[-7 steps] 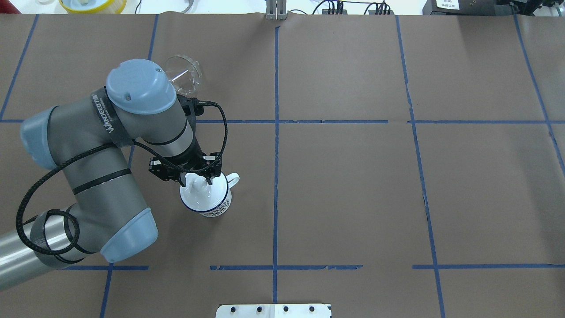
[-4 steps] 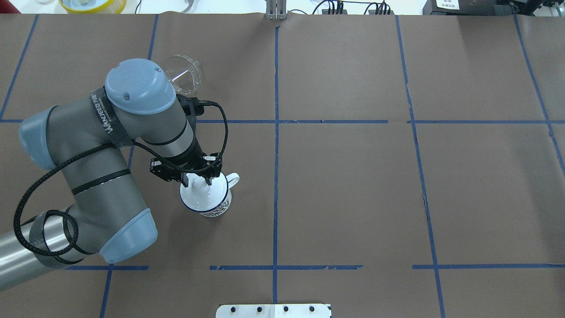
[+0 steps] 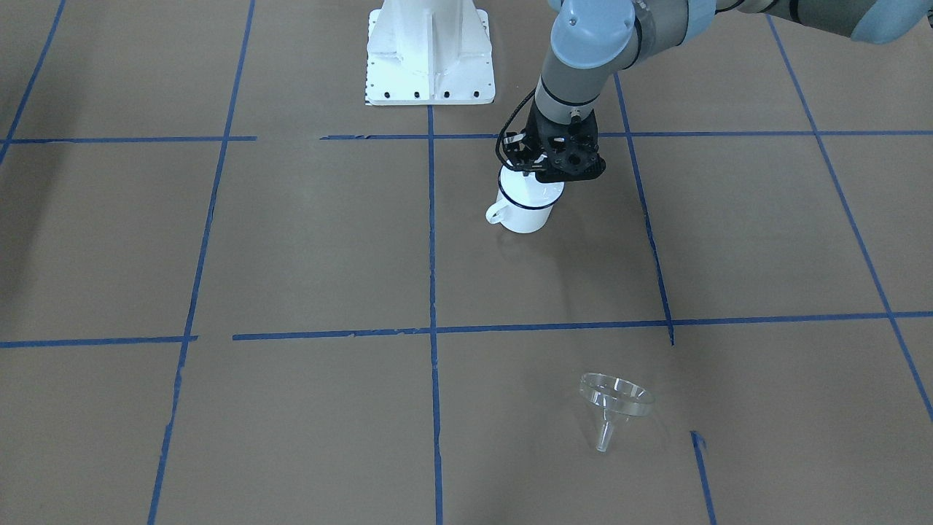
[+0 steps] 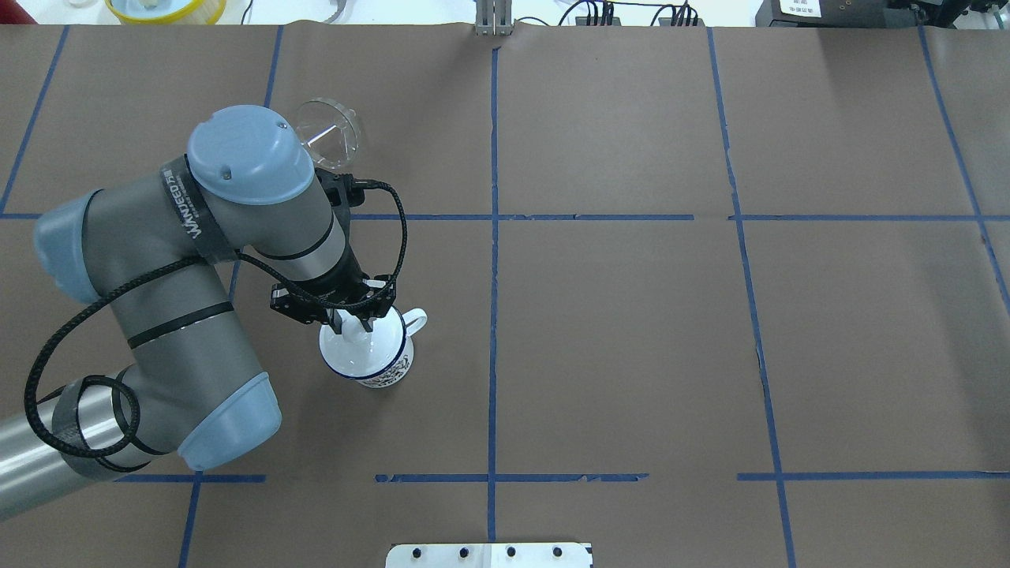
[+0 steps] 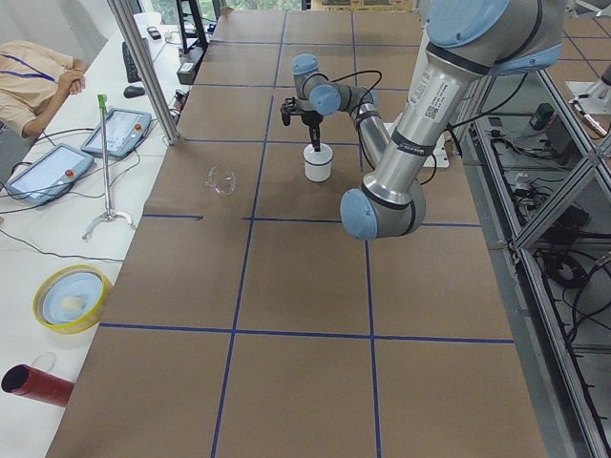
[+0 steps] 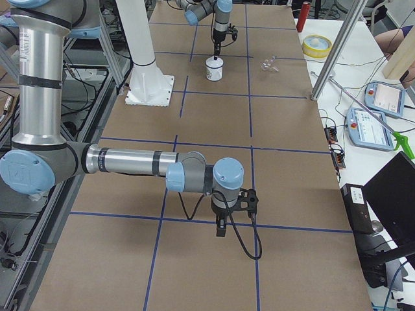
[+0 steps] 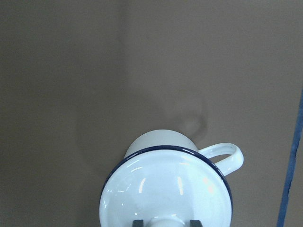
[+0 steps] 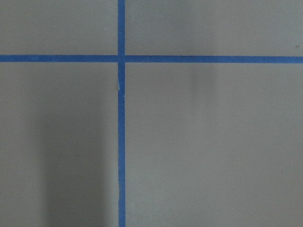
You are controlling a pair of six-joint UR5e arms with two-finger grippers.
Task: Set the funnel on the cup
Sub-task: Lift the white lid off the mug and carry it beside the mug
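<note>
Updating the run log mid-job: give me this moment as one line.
left hand: closed around lid knob | lid: on cup | funnel: lying on table, apart | right hand: far from cup, grip unclear

The clear funnel (image 3: 616, 397) lay tipped on its side, well apart from the upright white mug (image 3: 523, 217), a white lid (image 7: 165, 189) over its mouth.

Table (image 4: 631, 355) covered w/ brown paper, blue tape lines (image 4: 493, 355) in a grid. White bench (image 5: 24, 277) runs along one long side, w/ 2 teach pendants (image 5: 119, 131), yellow bowl (image 5: 88, 286), red tube (image 5: 36, 385). Aluminium post (image 5: 143, 67) at table edge. Light even, bright.
</note>
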